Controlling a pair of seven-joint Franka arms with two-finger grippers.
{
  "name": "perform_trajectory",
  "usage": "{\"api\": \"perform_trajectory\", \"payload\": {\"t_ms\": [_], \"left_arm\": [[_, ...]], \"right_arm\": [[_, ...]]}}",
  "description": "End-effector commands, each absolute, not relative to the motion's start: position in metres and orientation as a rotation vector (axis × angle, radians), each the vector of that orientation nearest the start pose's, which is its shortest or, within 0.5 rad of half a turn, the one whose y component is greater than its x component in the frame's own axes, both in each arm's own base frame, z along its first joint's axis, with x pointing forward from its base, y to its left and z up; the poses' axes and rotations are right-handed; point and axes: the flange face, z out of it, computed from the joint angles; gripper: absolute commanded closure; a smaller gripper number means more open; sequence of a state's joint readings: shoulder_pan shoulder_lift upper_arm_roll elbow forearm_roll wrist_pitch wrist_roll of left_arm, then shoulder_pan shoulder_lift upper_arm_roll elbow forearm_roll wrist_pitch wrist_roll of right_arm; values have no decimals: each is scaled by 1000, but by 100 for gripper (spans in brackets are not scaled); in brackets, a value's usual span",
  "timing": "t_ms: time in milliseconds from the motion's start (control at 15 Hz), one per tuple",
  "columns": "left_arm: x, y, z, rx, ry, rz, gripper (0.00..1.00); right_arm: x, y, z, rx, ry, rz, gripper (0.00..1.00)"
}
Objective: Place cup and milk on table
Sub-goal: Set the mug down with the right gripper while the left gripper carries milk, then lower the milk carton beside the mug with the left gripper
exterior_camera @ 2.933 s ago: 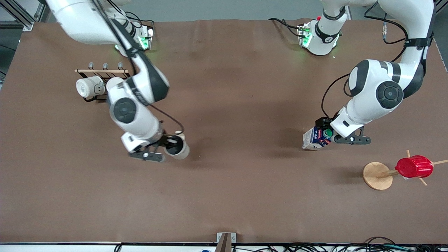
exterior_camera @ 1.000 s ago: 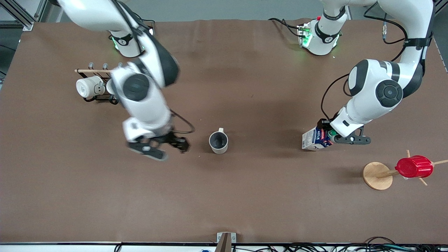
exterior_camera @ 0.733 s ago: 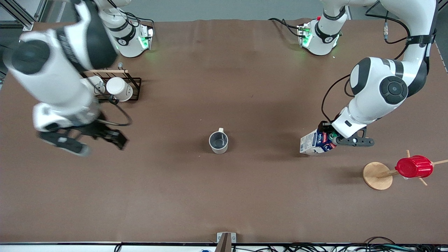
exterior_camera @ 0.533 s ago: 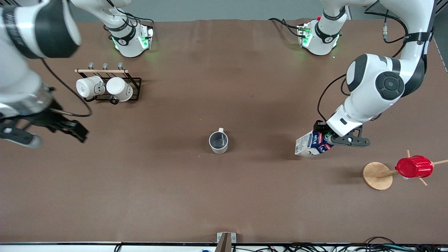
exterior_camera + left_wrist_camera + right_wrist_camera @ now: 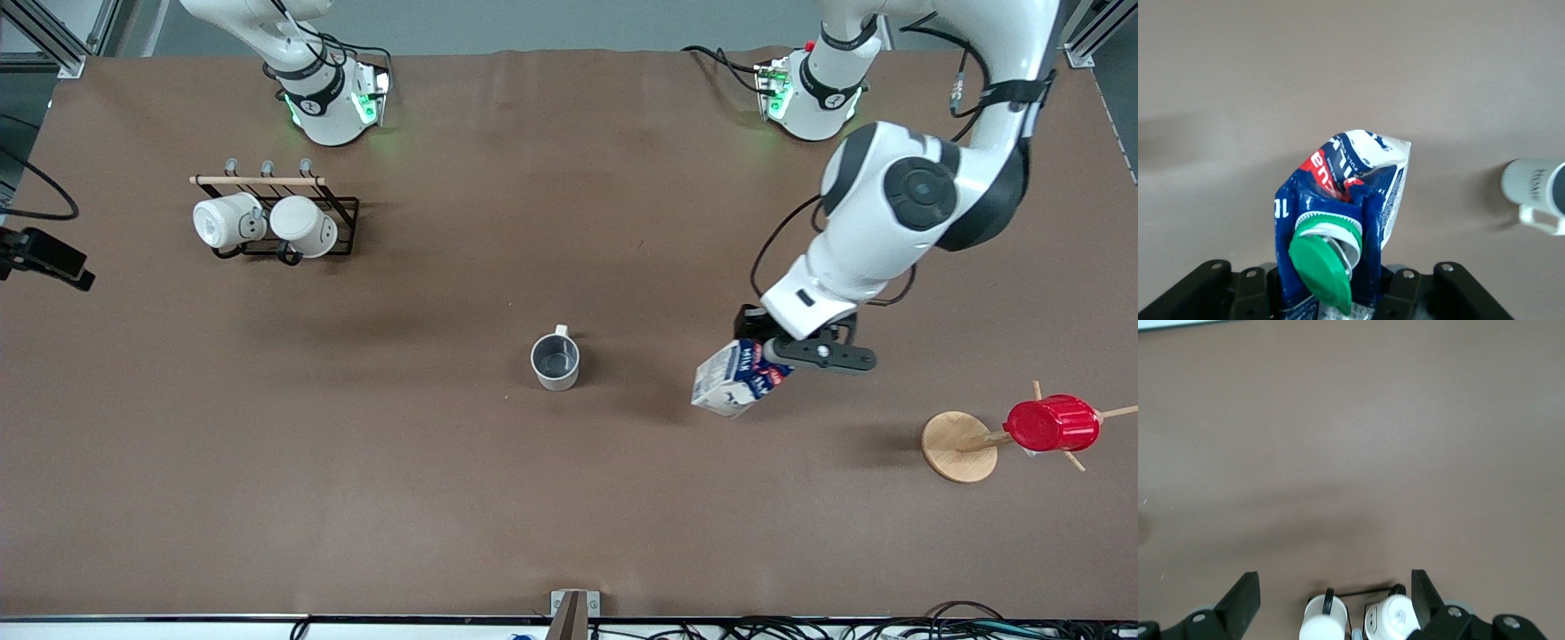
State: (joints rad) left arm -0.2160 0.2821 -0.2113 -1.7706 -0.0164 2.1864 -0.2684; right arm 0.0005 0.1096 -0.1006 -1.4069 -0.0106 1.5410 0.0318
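Observation:
The cup (image 5: 556, 360) stands upright on the table (image 5: 356, 498) near its middle, with nothing holding it; it also shows in the left wrist view (image 5: 1537, 193). My left gripper (image 5: 784, 354) is shut on the milk (image 5: 736, 379), a blue-and-white carton held tilted in the air over the table, between the cup and the wooden stand. In the left wrist view the milk (image 5: 1341, 193) fills the jaws (image 5: 1331, 297), its green cap (image 5: 1323, 267) flipped open. My right gripper (image 5: 46, 258) is open and empty at the right arm's end of the table, its fingers (image 5: 1245, 600) wide apart.
A black wire rack (image 5: 342, 213) with two white mugs (image 5: 304, 226) stands near the right arm's base; both mugs show in the right wrist view (image 5: 1391, 620). A red ribbed cup (image 5: 1052, 423) hangs on a wooden stand (image 5: 956, 446) toward the left arm's end.
My right gripper let go of the cup and swung away to its end of the table. My left gripper carried the milk toward the cup and tilted it more.

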Motion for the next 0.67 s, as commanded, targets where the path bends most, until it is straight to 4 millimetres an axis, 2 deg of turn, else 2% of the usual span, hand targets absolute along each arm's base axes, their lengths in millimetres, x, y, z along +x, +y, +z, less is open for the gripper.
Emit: {"api": "perform_trajectory", "payload": {"t_ms": [0,200,400,600], "left_arm": [[600,-314,406,-3245,166,-131,94],[601,-368,387,-3157,114,-62,93],[597,-404,362,-3139,50,-5,93],[595,-432,348,-3144,23,-5,93]], "right_arm": [[568,-70,638,-3109,134,-26,0],[569,-68,640,-3124,118,-41,0],[569,-69,642,-3126,116,-43,0],[568,-68,644,-3134,109,-45,0]]}}
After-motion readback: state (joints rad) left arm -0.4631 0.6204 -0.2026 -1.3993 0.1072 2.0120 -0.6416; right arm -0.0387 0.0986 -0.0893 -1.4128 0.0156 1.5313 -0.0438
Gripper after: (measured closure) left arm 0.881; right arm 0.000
